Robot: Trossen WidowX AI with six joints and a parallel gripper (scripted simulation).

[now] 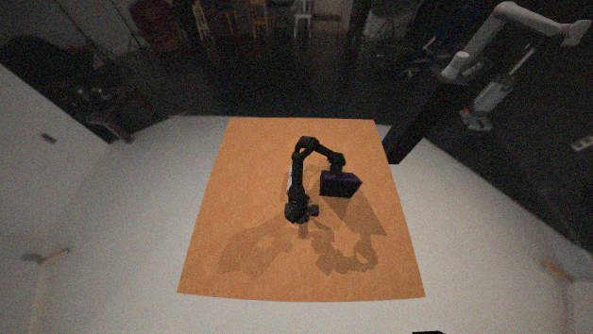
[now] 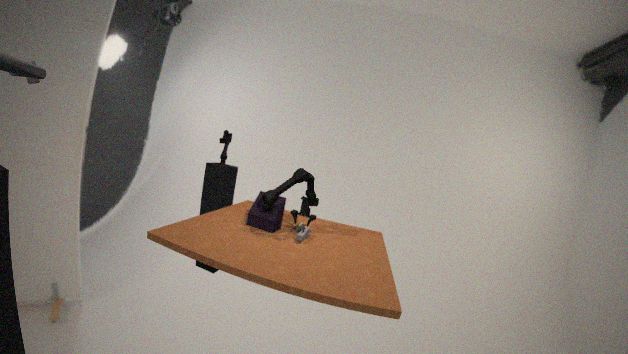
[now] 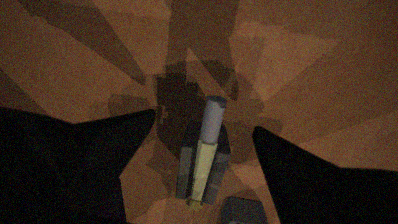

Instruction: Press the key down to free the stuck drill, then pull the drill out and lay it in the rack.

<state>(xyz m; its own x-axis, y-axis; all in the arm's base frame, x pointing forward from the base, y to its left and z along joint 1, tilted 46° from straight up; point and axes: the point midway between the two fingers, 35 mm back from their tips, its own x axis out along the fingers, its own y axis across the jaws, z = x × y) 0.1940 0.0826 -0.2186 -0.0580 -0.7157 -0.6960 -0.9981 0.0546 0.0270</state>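
Top: high, steeply down; exterior: farther side, sharing tabletop; wrist: close, downward.

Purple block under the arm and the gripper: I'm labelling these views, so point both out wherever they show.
Purple block (image 1: 336, 186) (image 2: 265, 219): top and exterior views, side face.
Gripper (image 2: 303, 220) (image 3: 204, 122): exterior and wrist views, midway between the open fingertips.

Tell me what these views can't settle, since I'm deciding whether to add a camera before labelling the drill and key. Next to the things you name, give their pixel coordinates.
- Wrist: the dark block (image 3: 243, 210) is cut off by the bottom edge.
- Wrist: dimness and grain blur whether the pale bar (image 3: 205, 167) is the drill or the key.
- Exterior: the small gray pieces (image 2: 303, 233) below the open gripper (image 2: 303, 220) (image 3: 204, 122) are too small to identify.
- Top: the arm (image 1: 297, 175) partly hides the white piece (image 1: 290, 176) beside it.
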